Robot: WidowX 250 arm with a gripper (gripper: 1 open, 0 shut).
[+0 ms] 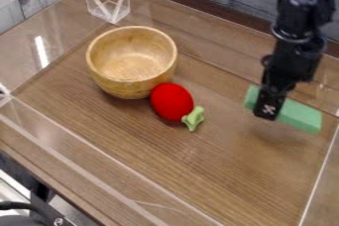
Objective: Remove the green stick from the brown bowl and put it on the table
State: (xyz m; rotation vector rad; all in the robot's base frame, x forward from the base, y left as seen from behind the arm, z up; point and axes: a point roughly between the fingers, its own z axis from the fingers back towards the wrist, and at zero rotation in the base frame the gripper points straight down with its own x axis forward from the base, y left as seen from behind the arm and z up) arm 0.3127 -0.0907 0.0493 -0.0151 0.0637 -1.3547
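Note:
The green stick (pixel 299 116) is a mint-green block held low over the right side of the table (pixel 159 166), close to the surface or touching it; I cannot tell which. My gripper (pixel 271 102) comes down from the top right and is shut on the stick's left end. The brown bowl (pixel 131 61) stands at the left, holding nothing, well apart from the gripper.
A red toy (pixel 169 102) with a small pale-green leaf (pixel 195 120) lies just right of the bowl. Clear acrylic walls (pixel 318 185) border the tabletop, one close to the stick's right end.

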